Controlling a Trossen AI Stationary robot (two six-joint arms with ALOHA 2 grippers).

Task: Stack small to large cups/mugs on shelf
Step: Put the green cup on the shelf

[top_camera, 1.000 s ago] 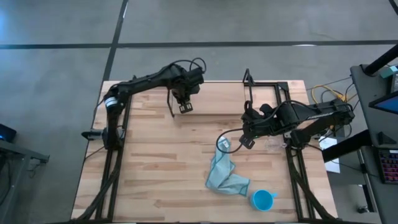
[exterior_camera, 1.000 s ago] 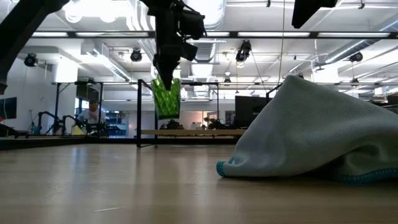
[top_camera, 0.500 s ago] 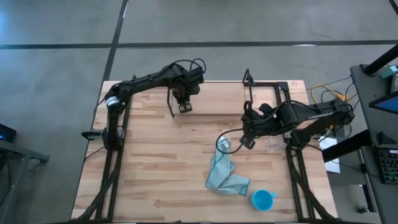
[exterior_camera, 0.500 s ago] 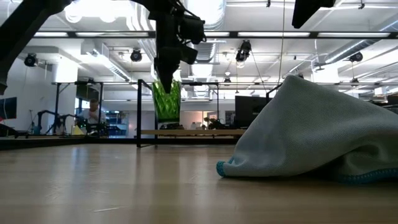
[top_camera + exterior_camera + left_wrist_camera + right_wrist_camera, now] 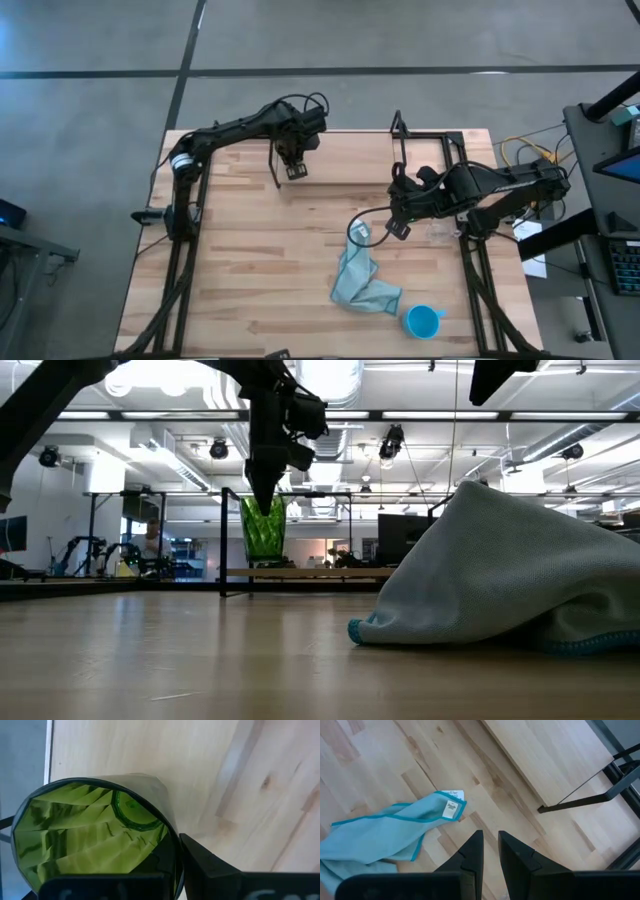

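Observation:
My left gripper (image 5: 296, 170) is shut on the dark green cup (image 5: 263, 530) and holds it just above the left end of the shelf (image 5: 345, 155), a narrow light board with black uprights at the table's far side. The bright blue handled cup (image 5: 422, 321) stands on its base near the table's near right corner. The clear glass (image 5: 440, 232) shows faintly on the table beside my right arm. My right gripper (image 5: 397, 228) is slightly open and empty, over the table's right middle and above the light blue cloth's far end. My left gripper pinches the green cup's wall at the rim (image 5: 167, 837), one finger inside the cup and one finger (image 5: 200, 862) outside. The fingers come from above, pointing down. The cup hangs nearly upright, mouth up, its base a little above the shelf board (image 5: 320, 573).
The light blue cloth (image 5: 360, 285) lies crumpled on the table between my right gripper and the blue cup; it fills the right of the low view (image 5: 510, 570). My right arm's dark cable loop (image 5: 360, 232) hangs above its far end. The shelf's black uprights (image 5: 398, 130) stand at both ends.
My left gripper has gone down a little toward the shelf board with the green cup and has tipped it from a slight tilt to nearly upright. The cup stays in the hold.

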